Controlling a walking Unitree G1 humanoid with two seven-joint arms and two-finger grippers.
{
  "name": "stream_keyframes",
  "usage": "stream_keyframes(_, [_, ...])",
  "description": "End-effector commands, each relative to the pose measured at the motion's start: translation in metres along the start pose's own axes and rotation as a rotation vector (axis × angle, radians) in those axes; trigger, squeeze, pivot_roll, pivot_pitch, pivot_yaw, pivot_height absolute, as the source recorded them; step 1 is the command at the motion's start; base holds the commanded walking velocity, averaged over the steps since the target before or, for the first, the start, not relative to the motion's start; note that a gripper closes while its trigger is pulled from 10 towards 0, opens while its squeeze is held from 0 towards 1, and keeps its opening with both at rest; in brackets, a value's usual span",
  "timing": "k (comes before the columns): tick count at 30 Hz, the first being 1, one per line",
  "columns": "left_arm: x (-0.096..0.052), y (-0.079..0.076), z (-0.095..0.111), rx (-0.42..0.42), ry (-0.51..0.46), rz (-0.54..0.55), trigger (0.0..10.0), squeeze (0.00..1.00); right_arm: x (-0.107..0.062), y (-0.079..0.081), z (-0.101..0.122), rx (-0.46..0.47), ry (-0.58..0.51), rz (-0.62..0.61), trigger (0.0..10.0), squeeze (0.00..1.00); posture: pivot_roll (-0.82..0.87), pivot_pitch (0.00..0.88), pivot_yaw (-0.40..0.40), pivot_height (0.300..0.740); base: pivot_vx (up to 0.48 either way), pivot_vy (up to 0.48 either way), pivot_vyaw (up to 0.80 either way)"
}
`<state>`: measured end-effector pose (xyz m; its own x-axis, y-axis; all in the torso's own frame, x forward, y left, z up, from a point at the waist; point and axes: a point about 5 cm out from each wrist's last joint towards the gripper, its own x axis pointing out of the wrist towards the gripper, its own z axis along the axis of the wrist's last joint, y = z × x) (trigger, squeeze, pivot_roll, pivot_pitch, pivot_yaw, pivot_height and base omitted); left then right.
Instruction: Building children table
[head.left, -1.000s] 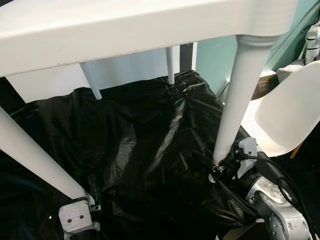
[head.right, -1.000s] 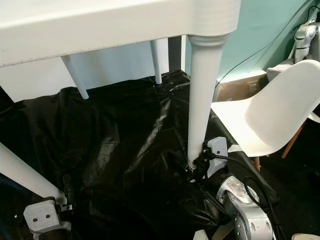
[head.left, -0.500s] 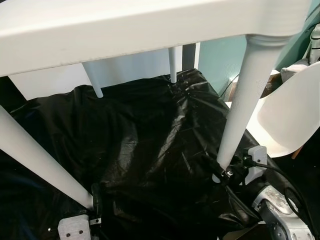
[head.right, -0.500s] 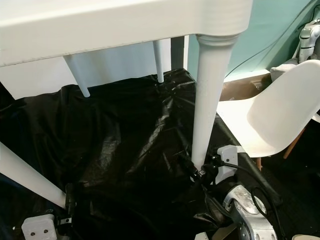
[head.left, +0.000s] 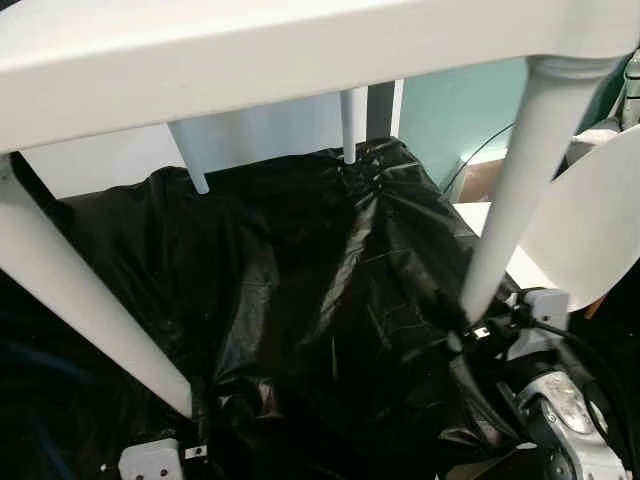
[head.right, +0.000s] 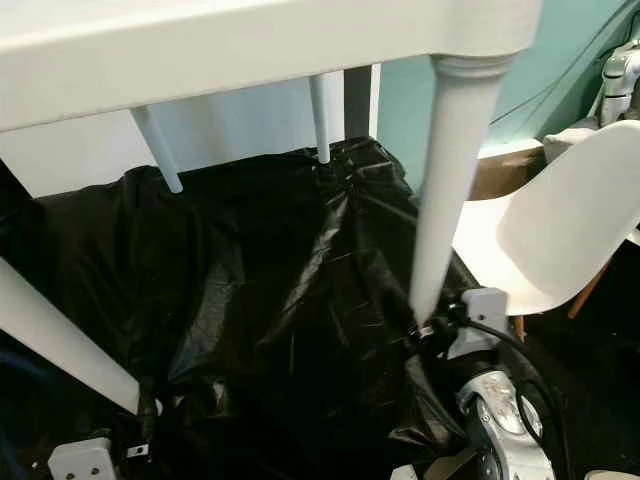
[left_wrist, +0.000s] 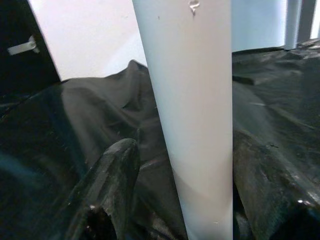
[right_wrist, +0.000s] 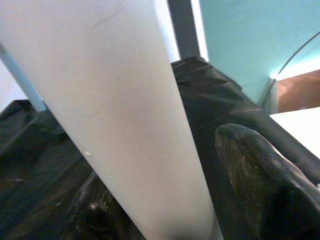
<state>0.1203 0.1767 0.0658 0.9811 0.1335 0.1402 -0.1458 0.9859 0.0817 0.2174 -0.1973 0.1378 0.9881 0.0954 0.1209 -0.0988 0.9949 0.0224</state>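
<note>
A white children's table (head.left: 250, 60) stands over a black plastic sheet (head.left: 300, 280), its top filling the upper edge of the eye views. My left gripper (head.left: 197, 405) is shut on the bottom of the near left leg (head.left: 90, 300); in the left wrist view that leg (left_wrist: 195, 120) sits between the two black fingers (left_wrist: 117, 170). My right gripper (head.left: 465, 325) is shut on the foot of the near right leg (head.left: 510, 190), which in the right wrist view (right_wrist: 125, 125) is pressed between the fingers (right_wrist: 260, 185). Two far legs (head.left: 190, 160) rest on the sheet.
A white moulded chair (head.right: 560, 230) stands close on the right, beside my right arm (head.right: 500, 410). Behind it is a teal wall (head.right: 560, 60) with a cable running down it. A white panel (head.left: 110, 165) stands behind the far legs.
Both near legs and the grippers holding them have shifted to the right. The left gripper has sunk lower in the picture. The far legs stay about where they were.
</note>
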Motion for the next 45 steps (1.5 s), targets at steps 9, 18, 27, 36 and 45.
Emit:
stream_keyframes(9, [0.005, 0.011, -0.003, 0.043, -0.006, 0.043, 10.0, 0.0, 0.003, 0.025, -0.009, 0.051, 0.069, 0.344, 10.0, 0.0, 0.0, 0.0, 0.051, 0.74, 0.0, 0.0, 0.0])
stream_keyframes(18, [0.0, 0.009, -0.003, 0.034, -0.006, 0.061, 10.0, 0.0, 0.001, 0.021, -0.008, 0.049, 0.041, 0.309, 10.0, 0.0, 0.02, 0.0, 0.045, 0.74, 0.0, 0.0, 0.0])
stream_keyframes(27, [0.001, 0.008, -0.002, 0.026, -0.012, 0.063, 10.0, 0.0, -0.001, 0.018, -0.009, 0.046, 0.047, 0.304, 10.0, 0.0, 0.01, 0.0, 0.046, 0.74, 0.0, 0.0, 0.0])
stream_keyframes(36, [-0.005, 0.009, -0.013, 0.082, 0.053, 0.088, 10.0, 0.0, -0.004, 0.006, -0.024, 0.008, 0.074, 0.215, 10.0, 0.0, 0.01, 0.0, 0.045, 0.74, 0.0, 0.0, 0.0])
stream_keyframes(45, [-0.005, 0.003, -0.013, 0.043, 0.06, 0.107, 10.0, 0.0, -0.004, 0.009, -0.023, 0.035, 0.055, 0.245, 10.0, 0.0, 0.02, 0.0, 0.03, 0.74, 0.0, 0.0, 0.0])
